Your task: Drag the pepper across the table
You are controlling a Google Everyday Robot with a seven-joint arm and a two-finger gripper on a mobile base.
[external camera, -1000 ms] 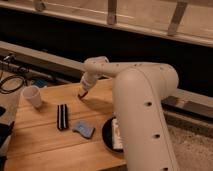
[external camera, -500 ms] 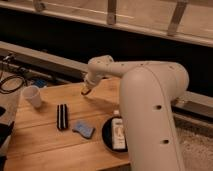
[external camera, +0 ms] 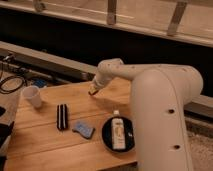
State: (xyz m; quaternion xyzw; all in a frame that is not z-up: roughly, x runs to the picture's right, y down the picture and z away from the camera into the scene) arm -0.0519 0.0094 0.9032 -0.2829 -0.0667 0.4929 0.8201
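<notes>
White robot arm (external camera: 150,80) reaches over wooden bench (external camera: 50,142). The gripper (external camera: 94,89) sits low near the far edge, mid-bench, its tip at the tiny orange-brown pepper (external camera: 91,93). Can't tell whether the gripper is spread or pinching. Prob. mid-drag. Next: hold contact w/ pepper, slide along bench.

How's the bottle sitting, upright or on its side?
On its side: bottle lies flat in the black dish. Gripper is at the table's far side.
</notes>
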